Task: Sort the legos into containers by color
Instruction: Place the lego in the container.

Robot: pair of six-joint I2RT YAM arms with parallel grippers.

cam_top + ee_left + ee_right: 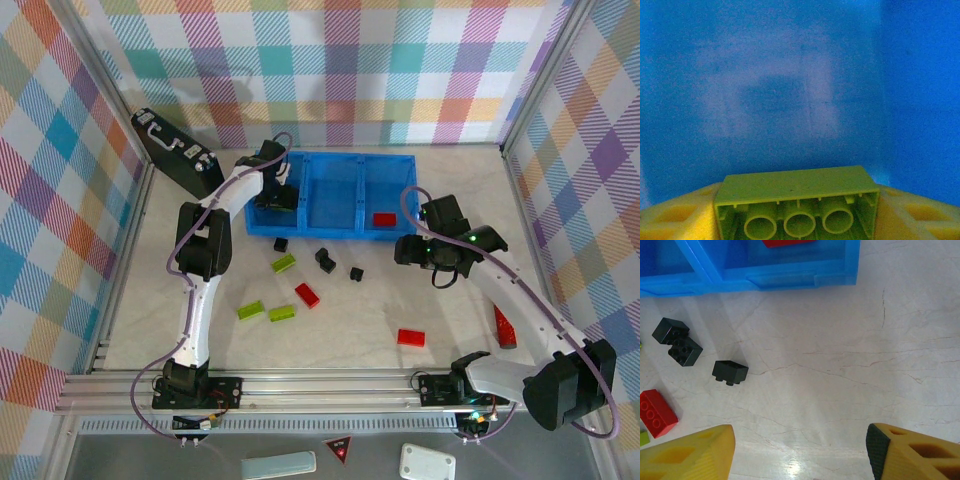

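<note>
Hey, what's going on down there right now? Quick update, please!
Left pincer opening around lime-green oblong plastic brick, inside left compartment of bright blue plastic tray. Right pincer open, empty, above bare table. Nothing blocking.

place: robot lab test cell, not a home or a shop
enclosure: plaid-print cloth walls point(330, 60) on three sides, hung behind aluminium posts point(548, 75)
mount: left arm point(200, 300) and right arm point(520, 300) bolted to an extruded aluminium rail point(320, 385) at the near edge of the counter point(360, 340)
cabling: purple cables point(150, 395) run exposed along both arms, green status lights at the right arm
counter: pale marble-look sheet
props: staged set with a blue three-bin tray point(330, 232), loose legos point(307, 294) and a black briefcase point(178, 152)
outside cell: small white box point(427, 462) and red triangle marker point(338, 450) in front of the rail
</note>
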